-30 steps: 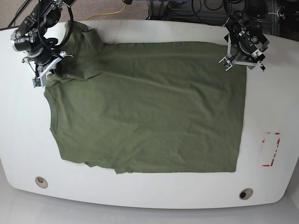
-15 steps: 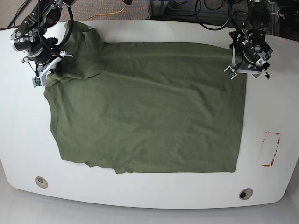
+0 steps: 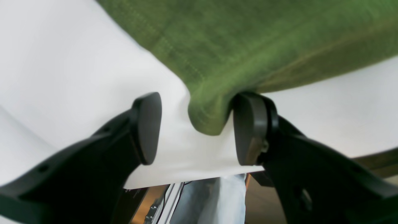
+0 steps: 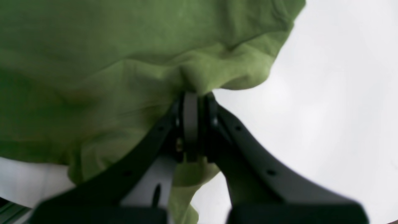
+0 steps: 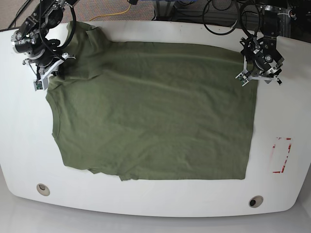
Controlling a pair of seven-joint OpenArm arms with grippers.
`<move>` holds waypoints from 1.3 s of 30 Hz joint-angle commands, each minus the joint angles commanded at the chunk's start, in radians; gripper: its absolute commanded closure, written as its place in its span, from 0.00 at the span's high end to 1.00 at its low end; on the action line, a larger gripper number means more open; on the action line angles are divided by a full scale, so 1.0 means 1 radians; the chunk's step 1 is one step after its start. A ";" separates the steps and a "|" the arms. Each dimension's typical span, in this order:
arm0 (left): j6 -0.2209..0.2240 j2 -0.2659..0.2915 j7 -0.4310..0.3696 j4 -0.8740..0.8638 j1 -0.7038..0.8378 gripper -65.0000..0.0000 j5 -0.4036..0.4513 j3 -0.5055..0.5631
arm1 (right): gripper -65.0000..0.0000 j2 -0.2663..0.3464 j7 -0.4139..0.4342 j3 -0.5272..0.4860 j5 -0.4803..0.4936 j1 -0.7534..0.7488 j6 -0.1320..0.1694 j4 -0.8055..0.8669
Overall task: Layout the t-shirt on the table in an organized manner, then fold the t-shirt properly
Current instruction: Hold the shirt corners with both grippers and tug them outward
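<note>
Across most of the table, the t-shirt lies spread flat, collar toward the left edge and hem toward the right edge, near the red tape rectangle. The body is largely smooth; the far-left sleeve is bunched and the near sleeve appears tucked under the near edge of the garment.

Right gripper: positioned at the far-left corner of the table. Its jaws are closed tight on a pinch of sleeve or shoulder fabric, and cloth puckers into folds around the pinch point. This hold probably serves as an anchor, keeping the collar end fixed while the opposite end is tensioned or adjusted.

Left gripper: positioned at the far-right corner of the garment, at the hem. The jaws stand wide apart. A stitched hem corner hangs down between them, close to one pad and clear of the other. No grip is established. The open stance around the corner suggests either preparation to close on it or a fresh release; the views do not settle which.

Judgement: the layout step is nearly complete, folding not begun. The far edge needs straightening and both sleeves need spreading. Risk: closing on only the tip of the hem corner may let it slip under tension.
</note>
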 joint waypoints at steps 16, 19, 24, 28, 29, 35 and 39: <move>0.000 0.005 -0.005 0.005 0.000 0.04 -0.002 0.000 | 0.02 0.000 0.003 0.000 0.002 0.000 0.000 0.000; 0.000 0.005 -0.005 0.054 0.000 0.03 -0.005 -0.002 | 0.01 0.000 0.003 0.000 0.003 0.000 0.000 0.000; 0.000 0.006 -0.005 0.169 0.002 0.01 -0.006 -0.005 | 0.01 0.000 0.003 0.000 0.006 0.000 0.000 0.005; 0.000 0.006 -0.002 0.212 0.000 0.01 -0.006 -0.006 | 0.01 0.000 0.003 0.000 0.006 0.003 0.000 0.005; 0.000 0.006 -0.002 0.212 -0.003 0.01 -0.006 -0.012 | 0.01 0.000 0.003 0.000 0.006 0.003 0.000 0.005; 0.000 0.048 -0.002 0.213 -0.074 0.01 -0.006 -0.097 | 0.01 0.000 0.005 0.000 0.006 0.038 0.000 0.005; 0.000 0.048 -0.002 0.212 -0.129 0.01 -0.005 -0.098 | 0.01 0.000 0.002 0.000 0.006 0.077 0.000 0.005</move>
